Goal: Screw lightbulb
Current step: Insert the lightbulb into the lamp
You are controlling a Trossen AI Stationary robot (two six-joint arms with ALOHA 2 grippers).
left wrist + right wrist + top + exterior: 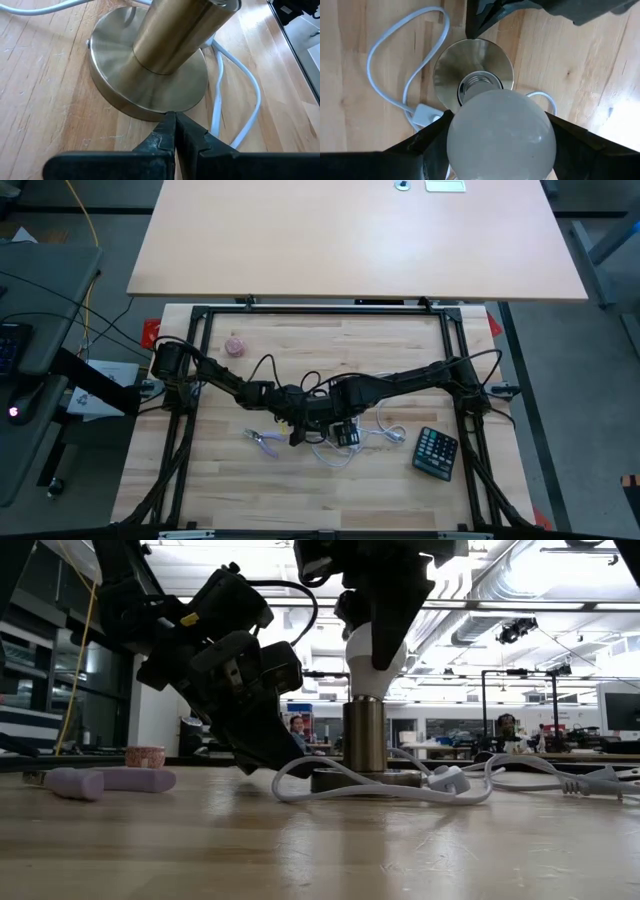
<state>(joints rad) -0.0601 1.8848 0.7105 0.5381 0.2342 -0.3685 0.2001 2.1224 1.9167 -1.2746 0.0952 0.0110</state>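
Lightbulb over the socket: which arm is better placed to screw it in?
Right. The right tool is shut on the lightbulb, directly above the socket. The left tool, shut and empty, presses against the lamp base, probably bracing it.

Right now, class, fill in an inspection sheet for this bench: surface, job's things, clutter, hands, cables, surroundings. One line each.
Surface: pale wooden table, flat, inside a black frame.
Job's things: lightbulb held directly above the lamp base; its socket holds the bulb's threaded end, bulb not yet screwed in.
Clutter: pliers, calculator, small pink cup.
Hands: right hand shut on the lightbulb from above; left hand shut, empty, tips at the rim of the lamp base.
Cables: white cord with inline switch looped on the table beside the base.
Surroundings: second table behind; people seated far off in the room.
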